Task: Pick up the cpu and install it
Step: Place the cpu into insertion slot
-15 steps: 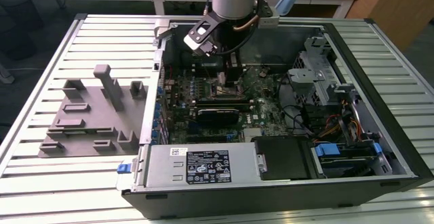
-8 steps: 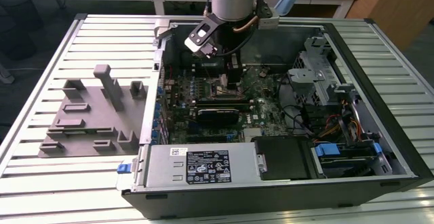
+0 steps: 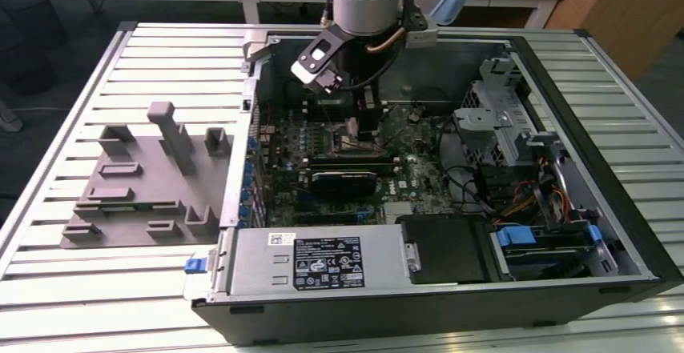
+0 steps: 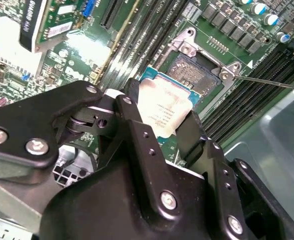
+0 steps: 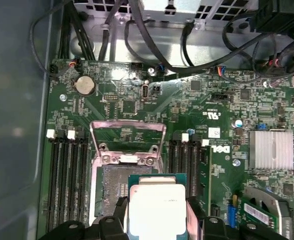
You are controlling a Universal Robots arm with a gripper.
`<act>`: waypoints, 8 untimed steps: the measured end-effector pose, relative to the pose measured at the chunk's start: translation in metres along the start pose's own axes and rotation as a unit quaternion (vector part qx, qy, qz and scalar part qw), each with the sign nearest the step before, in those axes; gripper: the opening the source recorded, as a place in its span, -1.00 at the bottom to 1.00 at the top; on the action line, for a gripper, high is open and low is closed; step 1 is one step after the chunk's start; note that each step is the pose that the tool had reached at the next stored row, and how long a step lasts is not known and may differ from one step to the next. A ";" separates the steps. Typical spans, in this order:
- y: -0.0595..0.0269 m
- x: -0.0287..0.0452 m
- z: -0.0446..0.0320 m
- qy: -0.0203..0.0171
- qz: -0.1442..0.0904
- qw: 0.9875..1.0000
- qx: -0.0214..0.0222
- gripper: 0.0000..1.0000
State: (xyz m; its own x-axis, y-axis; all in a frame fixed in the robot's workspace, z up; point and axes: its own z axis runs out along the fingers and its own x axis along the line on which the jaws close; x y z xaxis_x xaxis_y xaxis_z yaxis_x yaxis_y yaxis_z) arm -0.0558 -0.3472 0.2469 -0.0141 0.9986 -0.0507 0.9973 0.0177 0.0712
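The claw [image 4: 159, 122] is open only a little way, just as wide as the cpu [image 4: 163, 106]. Its two black fingers [image 4: 131, 119] press on two sides of the chip and grip it. In both wrist views the cpu sits flat between the fingers, with its silver top up and a green edge around it. The claw hangs low inside the computer case [image 3: 598, 121], right over the green board [image 5: 136, 95]. The open socket [image 5: 111, 192] lies just under the claw and a bit past it. The socket's metal frame [image 5: 128, 135] is flipped up beyond it. The cpu covers one corner of the socket, but it is hard to tell if it touches it. In the first wrist view the near part of the chip and the fingers is cut off at the picture's edge. In the exterior view the arm [image 3: 364, 1] and the claw's own body hide what is between the fingers. A grey plate [image 3: 139, 177] with blocks lies well off to the side of the claw, outside the case.
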 end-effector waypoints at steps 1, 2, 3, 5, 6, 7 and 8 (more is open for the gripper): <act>0.0000 0.0015 0.0004 0.000 0.000 1.000 0.000 0.08; 0.0000 0.0028 0.0010 0.000 0.000 1.000 0.000 0.08; -0.0001 0.0039 0.0016 0.000 0.000 1.000 0.000 0.08; -0.0001 0.0051 0.0035 0.000 0.000 1.000 0.002 0.08; -0.0002 0.0056 0.0046 0.000 0.000 1.000 0.003 0.08; -0.0003 0.0060 0.0057 0.000 0.000 1.000 0.004 0.08; -0.0004 0.0064 0.0067 0.000 0.000 1.000 0.006 0.08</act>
State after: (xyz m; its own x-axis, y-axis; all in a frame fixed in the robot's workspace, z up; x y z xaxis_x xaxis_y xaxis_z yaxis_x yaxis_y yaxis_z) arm -0.0558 -0.3411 0.2399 -0.0135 0.9986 -0.0504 0.9981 0.0165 0.0601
